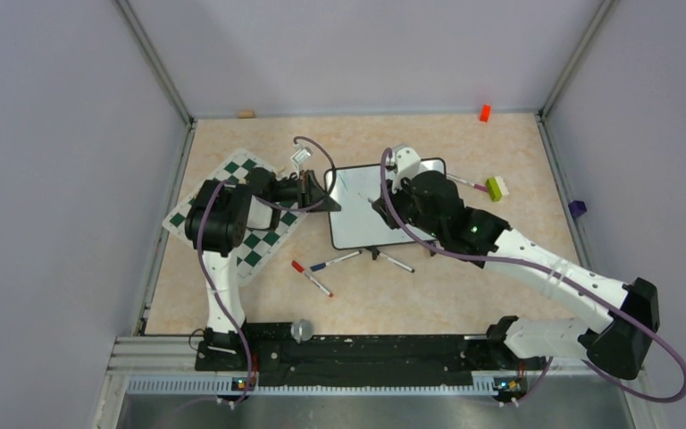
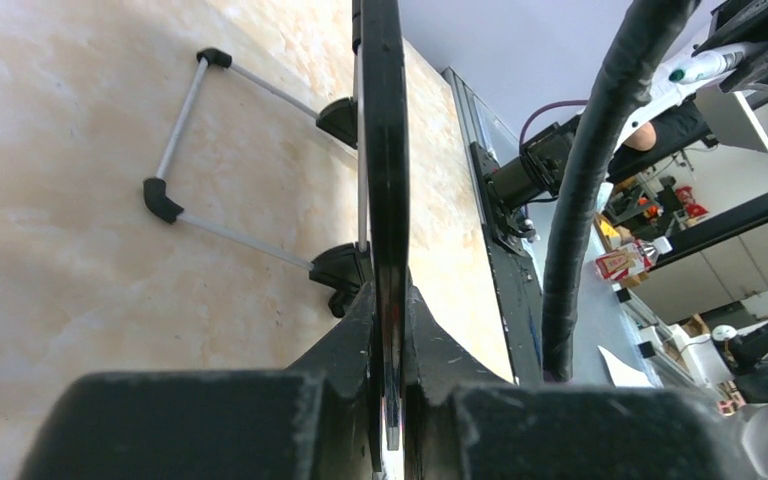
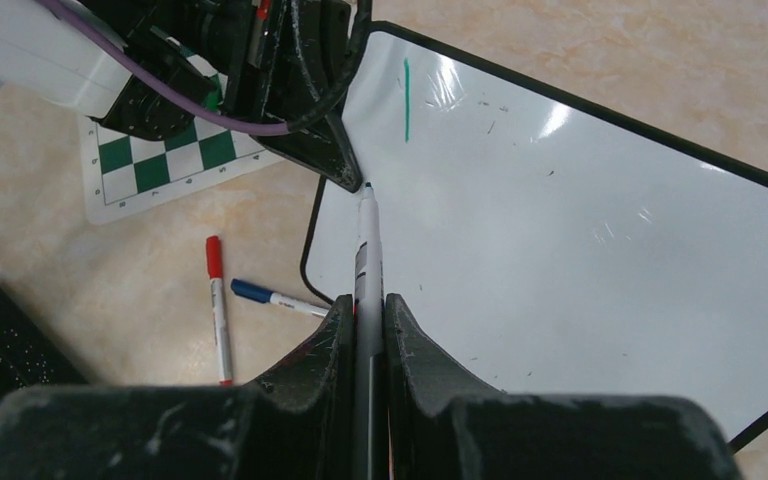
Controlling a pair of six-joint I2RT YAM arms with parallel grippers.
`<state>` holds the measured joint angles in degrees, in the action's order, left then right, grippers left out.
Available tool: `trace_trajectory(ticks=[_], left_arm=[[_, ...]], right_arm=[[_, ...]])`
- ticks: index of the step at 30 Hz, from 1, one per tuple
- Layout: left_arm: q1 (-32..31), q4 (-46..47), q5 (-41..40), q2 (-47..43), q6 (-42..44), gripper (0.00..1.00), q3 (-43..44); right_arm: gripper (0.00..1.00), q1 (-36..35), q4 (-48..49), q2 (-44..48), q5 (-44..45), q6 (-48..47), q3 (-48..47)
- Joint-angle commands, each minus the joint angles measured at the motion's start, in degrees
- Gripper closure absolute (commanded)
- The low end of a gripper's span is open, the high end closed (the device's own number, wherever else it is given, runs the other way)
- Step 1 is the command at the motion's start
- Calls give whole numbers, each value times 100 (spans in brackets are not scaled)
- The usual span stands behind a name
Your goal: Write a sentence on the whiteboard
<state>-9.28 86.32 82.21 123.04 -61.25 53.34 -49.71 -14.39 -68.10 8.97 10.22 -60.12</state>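
The whiteboard (image 1: pixel 366 228) lies on the table with its left edge raised. My left gripper (image 1: pixel 322 201) is shut on that edge, and the left wrist view shows the black frame (image 2: pixel 380 150) edge-on between the shut jaws of that gripper (image 2: pixel 390 300). My right gripper (image 3: pixel 365 305) is shut on a white marker (image 3: pixel 367 250). The marker's tip is over the white surface, clear of the left gripper's fingers (image 3: pixel 310 120). The white surface (image 3: pixel 560 250) bears one short green vertical stroke (image 3: pixel 406 100); no words of a sentence show. From above, the right gripper (image 1: pixel 377 204) hangs over the board's upper half.
A green-and-white chessboard mat (image 1: pixel 250 246) lies under the left arm. Red (image 1: pixel 311 277), blue (image 1: pixel 335 261) and another marker (image 1: pixel 396 261) lie in front of the board. A green-white block (image 1: pixel 497 188), an orange block (image 1: pixel 484 113) and a purple piece (image 1: pixel 577 208) sit to the right.
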Motion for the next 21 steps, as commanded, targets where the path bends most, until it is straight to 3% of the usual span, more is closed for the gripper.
trace_trajectory(ticks=[1, 16, 21], left_arm=[[31, 649, -162, -7, 16, 100, 563], [-20, 649, 441, 292, -892, 100, 1169], [-38, 649, 599, 167, -1010, 100, 936]], right_arm=[[100, 37, 86, 238, 86, -23, -132], [100, 39, -22, 308, 193, -207, -231], [100, 38, -111, 410, 214, -216, -103]])
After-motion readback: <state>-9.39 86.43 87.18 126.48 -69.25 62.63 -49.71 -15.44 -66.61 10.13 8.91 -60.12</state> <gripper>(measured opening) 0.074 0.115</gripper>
